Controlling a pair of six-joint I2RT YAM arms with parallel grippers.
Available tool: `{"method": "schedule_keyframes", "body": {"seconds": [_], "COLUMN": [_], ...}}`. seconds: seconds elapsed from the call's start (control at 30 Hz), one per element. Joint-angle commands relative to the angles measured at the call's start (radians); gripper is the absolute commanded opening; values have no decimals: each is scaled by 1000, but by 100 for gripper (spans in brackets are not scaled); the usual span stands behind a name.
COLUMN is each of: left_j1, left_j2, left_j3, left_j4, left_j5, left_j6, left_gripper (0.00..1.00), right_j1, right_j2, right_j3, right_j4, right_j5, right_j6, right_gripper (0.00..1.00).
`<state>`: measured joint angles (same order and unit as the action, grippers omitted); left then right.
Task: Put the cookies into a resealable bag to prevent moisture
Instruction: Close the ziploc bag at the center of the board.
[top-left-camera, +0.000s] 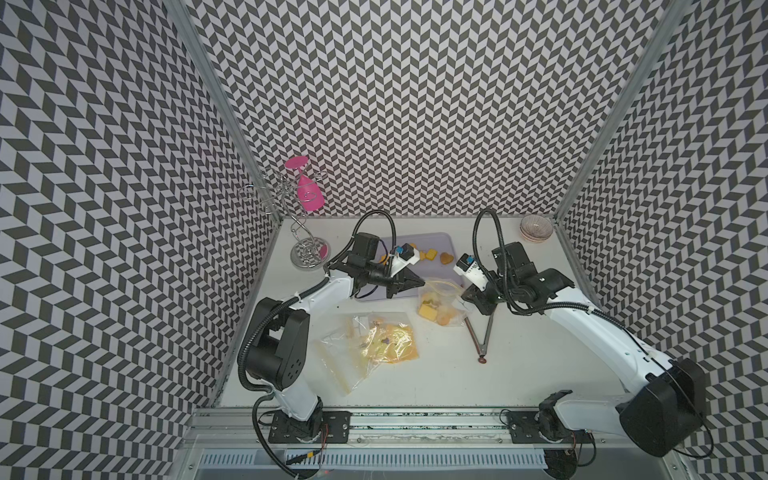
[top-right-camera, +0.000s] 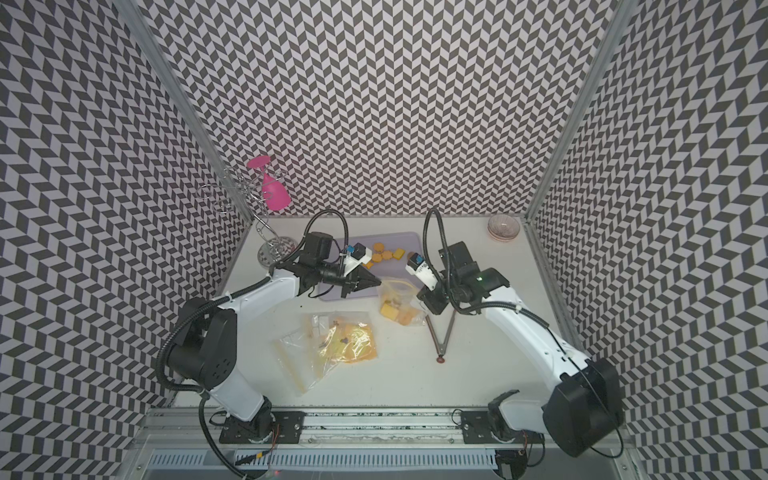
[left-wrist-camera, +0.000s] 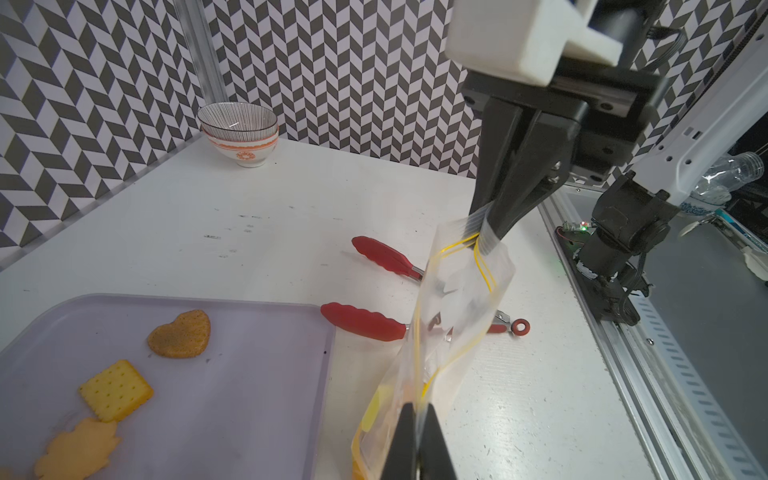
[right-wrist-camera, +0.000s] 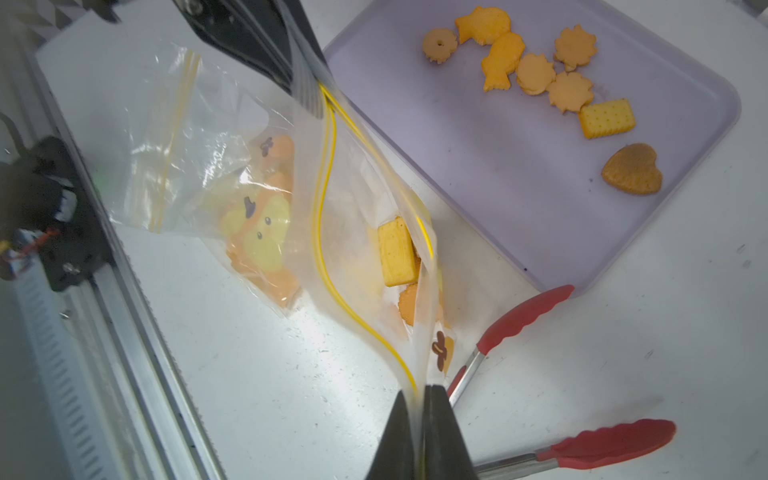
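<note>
A clear resealable bag (top-left-camera: 440, 299) with a yellow zip line stands open-mouthed between both grippers, just in front of the lilac tray (right-wrist-camera: 498, 174). My left gripper (left-wrist-camera: 419, 409) is shut on one end of the bag's rim. At the other end, my right gripper (right-wrist-camera: 424, 390) pinches the rim with only a thin slit between its fingers. A few cookies (right-wrist-camera: 397, 253) lie inside the bag. Several more cookies (right-wrist-camera: 532, 70) sit on the tray, with a browner heart (right-wrist-camera: 631, 168) apart from them.
Red-tipped metal tongs (top-left-camera: 478, 336) lie on the table under the right gripper. A second printed bag (top-left-camera: 374, 345) lies flat nearer the front. Stacked bowls (top-left-camera: 536, 227) stand at the back right corner, and a wire rack with a pink glass (top-left-camera: 305, 189) at the back left.
</note>
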<state>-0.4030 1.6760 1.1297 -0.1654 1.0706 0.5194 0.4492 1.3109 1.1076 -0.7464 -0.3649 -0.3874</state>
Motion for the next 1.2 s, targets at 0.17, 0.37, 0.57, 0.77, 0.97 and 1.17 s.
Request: {"method": "schedule_keyframes", "body": {"seconds": [0.17,0.37,0.57,0.77,0.97,1.17], "left_j1": [5,11,16,18,16,16], "left_j2": [5,5,7,8,11,12], "left_j3": [30,33,35,35,36,38], "left_j4": [-22,-35,-37,-39,-40,-40], "left_j5": [41,54,81,82,82,86], "left_j6": [44,60,63,64,64,64], "left_gripper": [0,0,0,0,0,0], "right_j1": [11,14,14,14,18,18], "right_j2": [28,37,26,24,24,33], "right_j3": [31,35,27,22,18,23], "right_j4": [62,74,107,126,140,140], "right_j5": [24,17,-2,-13,-34,-25], "right_j6": [-32,-58,-82,-94,-110,-123], "right_gripper": [0,24,17,23,10,1]}}
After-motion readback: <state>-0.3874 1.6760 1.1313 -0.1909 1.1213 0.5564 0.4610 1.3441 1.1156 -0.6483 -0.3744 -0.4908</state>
